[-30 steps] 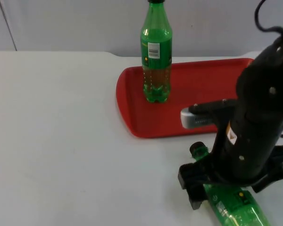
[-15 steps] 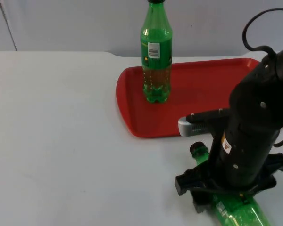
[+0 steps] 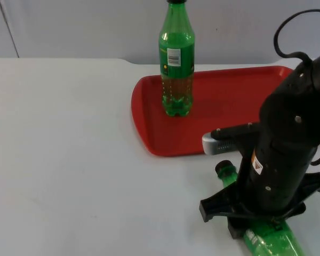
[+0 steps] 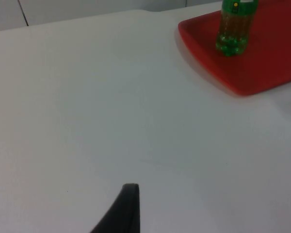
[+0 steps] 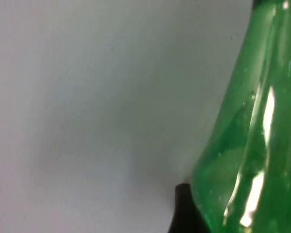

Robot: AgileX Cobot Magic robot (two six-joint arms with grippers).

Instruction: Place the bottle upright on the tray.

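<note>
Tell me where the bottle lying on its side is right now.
In the top view, the lying bottle is on the white table at the near right, just in front of the red tray, under the right gripper. Its cap points toward the tray.

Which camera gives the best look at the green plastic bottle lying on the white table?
The top view: the lying green plastic bottle shows its black cap, neck and part of its body, with the right gripper over its middle. The right wrist view shows just a close-up of its green shoulder. The left wrist view misses it.
</note>
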